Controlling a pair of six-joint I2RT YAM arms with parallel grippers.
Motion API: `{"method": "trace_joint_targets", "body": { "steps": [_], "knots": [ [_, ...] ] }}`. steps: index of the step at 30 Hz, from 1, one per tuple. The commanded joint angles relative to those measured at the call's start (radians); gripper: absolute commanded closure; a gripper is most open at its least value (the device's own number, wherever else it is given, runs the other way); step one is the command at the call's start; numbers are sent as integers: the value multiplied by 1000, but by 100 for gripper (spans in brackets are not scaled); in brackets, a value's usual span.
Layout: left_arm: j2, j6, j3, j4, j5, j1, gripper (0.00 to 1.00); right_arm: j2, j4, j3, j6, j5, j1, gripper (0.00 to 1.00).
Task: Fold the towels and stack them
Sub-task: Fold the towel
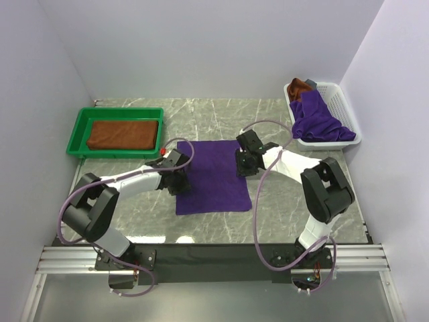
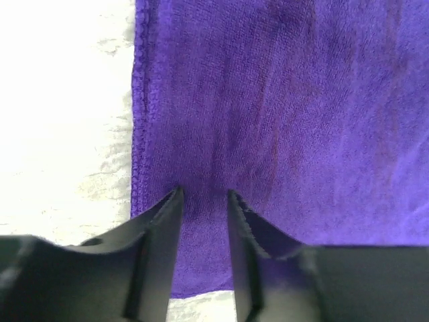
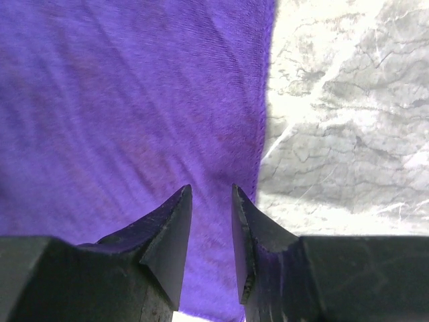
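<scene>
A grey marble table [image 1: 221, 114] fills the frame, with a purple towel [image 1: 214, 178] spread flat at its centre. At upper right, a white basket [image 1: 338, 100] holds a heaped purple towel [image 1: 318, 121]. At upper left, a green tray [image 1: 120, 111] holds a folded rust-brown towel [image 1: 123, 134]. The left gripper [image 2: 204, 194] presses on the spread towel's left edge and the right gripper [image 3: 211, 191] on its right edge. Both have their jaws narrowly apart, and I cannot tell whether cloth is pinched.
</scene>
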Motion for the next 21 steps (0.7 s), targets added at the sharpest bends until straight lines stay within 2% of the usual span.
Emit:
{"method": "trace_joint_targets", "body": {
  "steps": [1,6,13,18,21],
  "knots": [
    [-5,-26,-82,-7,-26,-3,64,47,3,-16,-23,45,-4,63],
    [-41,-47,-176,-18,23,-17,66,65,-30,-57,-26,92,-4,67],
    [-80,-99,-208,-54,115,-127,63,-4,-148,-143,22,165,-4,72],
    [-106,-145,-173,-122,103,-224,59,-94,-158,-231,40,148,-9,72],
    [-160,-150,-127,-166,31,-224,50,-149,-161,-212,20,128,-10,72]
  ]
}}
